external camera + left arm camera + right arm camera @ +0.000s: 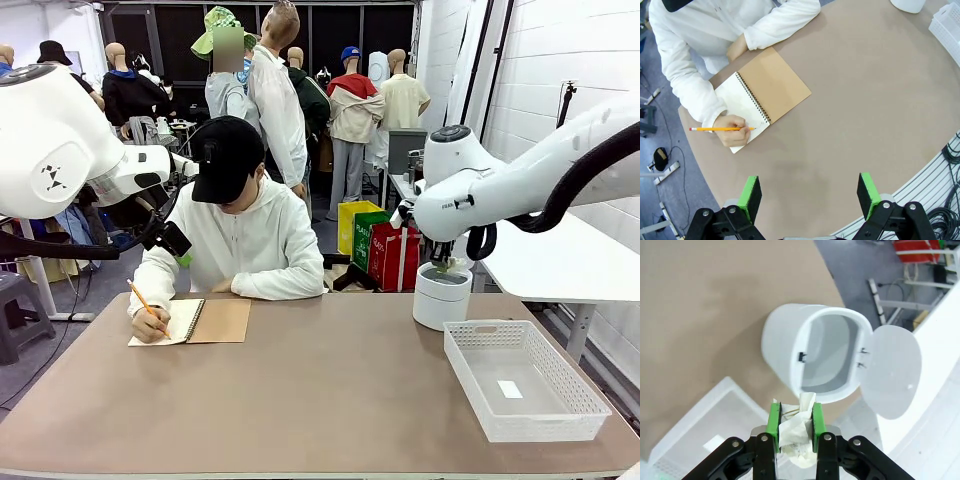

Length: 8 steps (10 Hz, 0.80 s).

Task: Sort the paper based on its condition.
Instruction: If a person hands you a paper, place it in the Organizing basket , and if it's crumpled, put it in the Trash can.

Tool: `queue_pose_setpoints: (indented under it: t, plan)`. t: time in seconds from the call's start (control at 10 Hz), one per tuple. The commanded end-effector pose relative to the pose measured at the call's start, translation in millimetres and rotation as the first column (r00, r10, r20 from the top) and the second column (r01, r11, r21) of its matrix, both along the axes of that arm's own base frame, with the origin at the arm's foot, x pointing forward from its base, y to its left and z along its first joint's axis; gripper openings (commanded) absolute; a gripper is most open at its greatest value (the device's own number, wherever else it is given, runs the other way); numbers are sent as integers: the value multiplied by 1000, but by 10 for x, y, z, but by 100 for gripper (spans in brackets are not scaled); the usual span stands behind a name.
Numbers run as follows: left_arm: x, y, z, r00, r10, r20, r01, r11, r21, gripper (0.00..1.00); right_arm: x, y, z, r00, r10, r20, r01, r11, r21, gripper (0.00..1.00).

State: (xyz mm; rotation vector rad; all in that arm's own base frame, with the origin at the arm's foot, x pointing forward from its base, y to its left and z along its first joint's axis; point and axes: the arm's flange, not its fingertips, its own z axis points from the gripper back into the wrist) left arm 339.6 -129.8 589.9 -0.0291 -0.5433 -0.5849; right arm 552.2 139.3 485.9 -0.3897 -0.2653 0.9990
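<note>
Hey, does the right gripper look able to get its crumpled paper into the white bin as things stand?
Probably yes. The lid of the white bin is swung open, its mouth faces the right gripper, which is shut on the crumpled paper close to the rim, and nothing lies between them.

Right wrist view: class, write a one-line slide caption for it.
Right gripper, shut on crumpled paper, poised over the open white bin, its lid swung aside, basket alongside.
</note>
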Motion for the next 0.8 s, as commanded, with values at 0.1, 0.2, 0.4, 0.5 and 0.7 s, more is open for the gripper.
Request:
queue_pose_setpoints:
  t: [0.1,0.2,0.4,0.5,0.7]
  plan:
    - [1,13,4,1000,-3,2,3,1000,0,100,358,80,-160,997,-44,66,49,996,-69,30]
    - [1,13,4,1000,-3,2,3,1000,0,100,449,78,-216,997,-47,68,52,995,-81,30]
    - [1,13,4,1000,-3,2,3,1000,0,100,572,79,-262,996,-61,66,67,993,-96,30]
    - [1,13,4,1000,-3,2,3,1000,0,100,602,61,-316,996,-70,61,75,993,-92,30]
    - [1,13,4,1000,-3,2,3,1000,0,100,675,49,-354,995,-84,50,88,992,-88,30]
